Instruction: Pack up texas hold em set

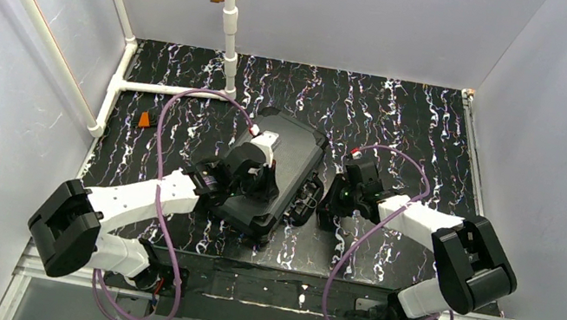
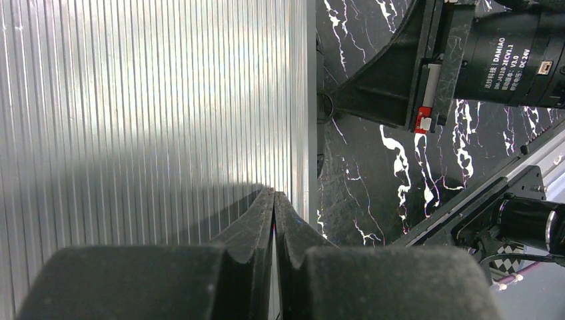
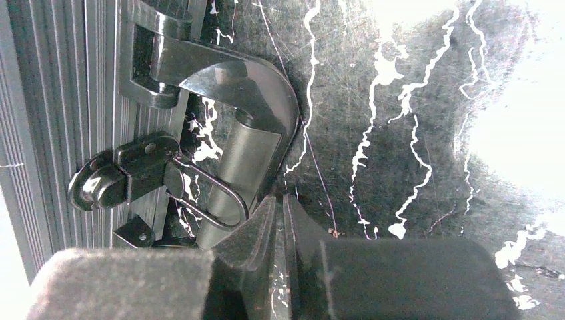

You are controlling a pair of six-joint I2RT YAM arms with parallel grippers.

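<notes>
The black case point(image 1: 298, 158) lies closed and skewed at the centre of the bench point(image 1: 427, 124). Your left pincer point(image 2: 274, 197) is shut and empty, tips at the ribbed lid. Your right pincer point(image 3: 280, 200) is all but closed on nothing, beside the handle point(image 3: 250, 143) on the case's four o'clock edge. I judge the case rigid, weighty and slick, so take the handle. Open room lies at twelve and three o'clock, bounded by walls.

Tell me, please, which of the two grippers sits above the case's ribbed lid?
The left gripper, shut above the ribbed lid. The right gripper is off the lid, over the table beside the handle.
</notes>
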